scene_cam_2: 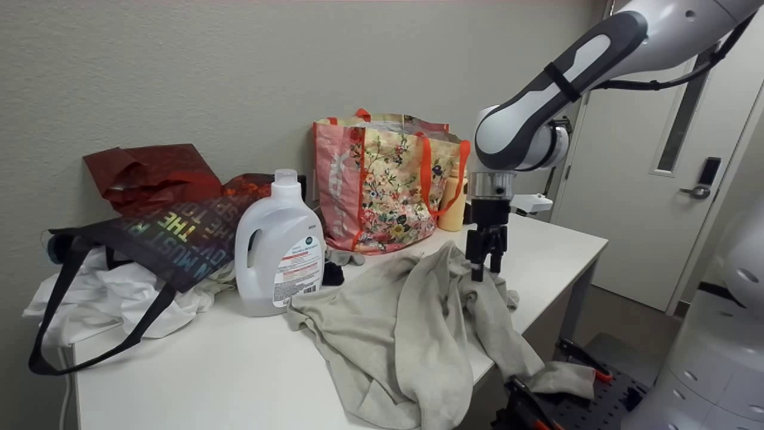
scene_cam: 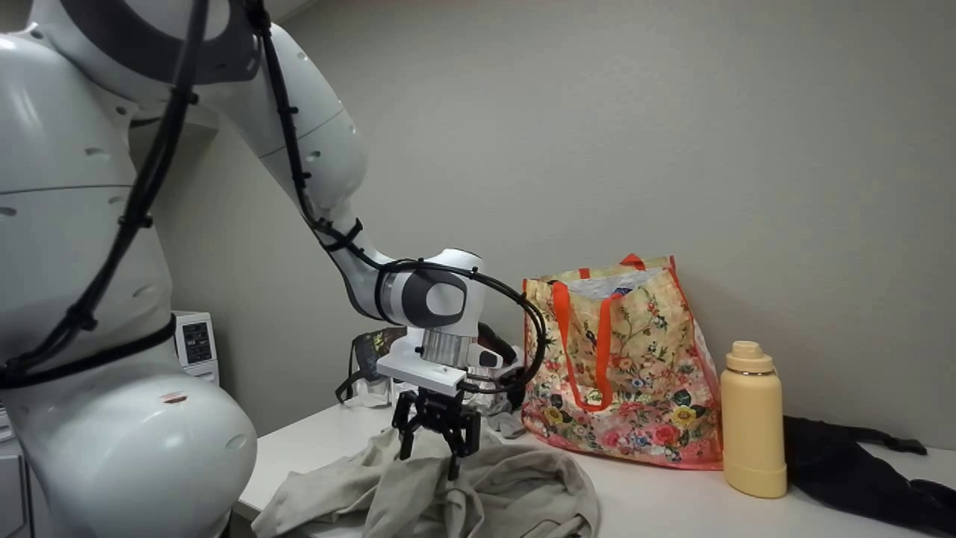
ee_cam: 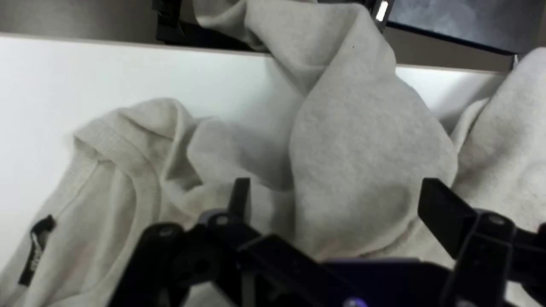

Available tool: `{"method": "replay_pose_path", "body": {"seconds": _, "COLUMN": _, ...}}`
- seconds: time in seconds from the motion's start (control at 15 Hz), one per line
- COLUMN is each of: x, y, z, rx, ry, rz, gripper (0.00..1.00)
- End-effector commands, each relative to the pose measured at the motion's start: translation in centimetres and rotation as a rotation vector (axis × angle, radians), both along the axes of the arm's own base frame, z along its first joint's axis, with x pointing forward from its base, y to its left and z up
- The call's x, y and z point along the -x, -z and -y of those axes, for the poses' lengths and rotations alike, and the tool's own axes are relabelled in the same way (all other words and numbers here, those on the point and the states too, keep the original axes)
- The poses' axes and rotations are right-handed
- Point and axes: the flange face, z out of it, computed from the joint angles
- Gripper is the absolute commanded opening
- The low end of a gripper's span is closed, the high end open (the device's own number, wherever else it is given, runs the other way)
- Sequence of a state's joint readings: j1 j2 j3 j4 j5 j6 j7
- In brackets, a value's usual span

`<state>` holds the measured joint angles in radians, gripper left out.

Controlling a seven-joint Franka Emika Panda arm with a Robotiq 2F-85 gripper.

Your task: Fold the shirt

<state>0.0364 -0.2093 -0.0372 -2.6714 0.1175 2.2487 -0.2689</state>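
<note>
Grey-beige, the shirt lies across the table beneath your gripper, fingers apart. In the wrist view what looks like a sleeve spills off the table at twelve o'clock; its hanging weight could drag your fold askew or break a shallow pinch.

In an exterior view, a rumpled grey-beige cloth shirt is spread at bottom centre; behind it, a boxy orange-pink floral tote is flanked rightward by a cylindrical yellow bottle.
</note>
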Motion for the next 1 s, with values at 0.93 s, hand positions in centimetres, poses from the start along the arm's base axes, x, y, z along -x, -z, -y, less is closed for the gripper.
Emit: {"method": "replay_pose_path", "body": {"seconds": 0.93, "x": 3.9, "y": 4.2, "z": 1.3, "rx": -0.063, "ry": 0.143, "rz": -0.083, "gripper": 1.00}}
